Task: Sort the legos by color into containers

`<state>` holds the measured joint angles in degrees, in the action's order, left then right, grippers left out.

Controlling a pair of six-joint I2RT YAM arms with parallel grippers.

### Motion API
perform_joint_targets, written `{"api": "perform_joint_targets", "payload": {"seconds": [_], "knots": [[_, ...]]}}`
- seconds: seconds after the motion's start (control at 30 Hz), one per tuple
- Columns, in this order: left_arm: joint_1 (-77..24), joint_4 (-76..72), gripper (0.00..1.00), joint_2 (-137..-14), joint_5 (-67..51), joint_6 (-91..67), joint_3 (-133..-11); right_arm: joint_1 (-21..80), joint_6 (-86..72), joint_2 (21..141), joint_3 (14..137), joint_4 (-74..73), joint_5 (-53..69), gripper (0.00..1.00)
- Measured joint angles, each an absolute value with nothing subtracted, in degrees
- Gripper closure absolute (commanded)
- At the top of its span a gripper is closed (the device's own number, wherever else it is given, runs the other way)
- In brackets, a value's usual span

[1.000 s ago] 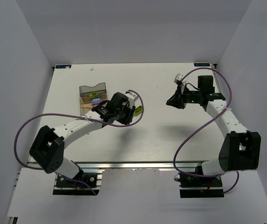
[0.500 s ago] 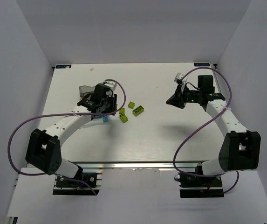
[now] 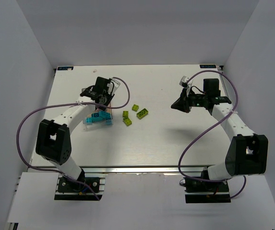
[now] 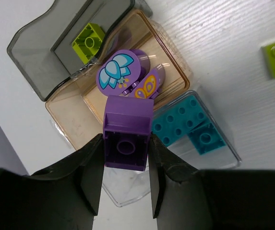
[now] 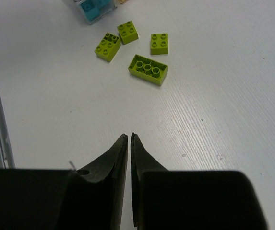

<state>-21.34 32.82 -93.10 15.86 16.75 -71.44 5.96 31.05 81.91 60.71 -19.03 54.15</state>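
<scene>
Above the amber tray (image 4: 65, 112), only the wrist view showed us the left claw (image 4: 126, 143) gripping a purple brick (image 4: 126, 125); the right claw (image 5: 129, 139) hung closed, empty, facing four green bricks (image 5: 148, 69) on the table (image 5: 214, 120).

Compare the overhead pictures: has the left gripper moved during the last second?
Yes. The left gripper, holding a purple brick, has swung left and farther back, off the green bricks and over the trays.
</scene>
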Motion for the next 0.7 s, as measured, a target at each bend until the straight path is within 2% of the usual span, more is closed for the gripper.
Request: {"api": "perform_joint_targets", "payload": {"seconds": [0.2,0.5,0.63,0.7], "knots": [[-20.01,33.19,1.00,-97.95,16.08,24.64,-74.28,5.96,30.79,81.91,60.10,-19.31,54.13,0.88],[-14.33,32.82,1.00,-102.52,15.55,28.32,-77.03,5.96,30.79,81.91,60.10,-19.44,54.13,0.87],[-13.28,32.97,0.95,-103.72,14.04,29.10,-77.06,5.96,30.79,81.95,60.10,-19.46,54.13,0.87],[-13.06,33.01,0.84,-103.81,13.37,29.45,-77.06,5.96,30.76,82.13,60.10,-19.46,54.13,0.86]]}}
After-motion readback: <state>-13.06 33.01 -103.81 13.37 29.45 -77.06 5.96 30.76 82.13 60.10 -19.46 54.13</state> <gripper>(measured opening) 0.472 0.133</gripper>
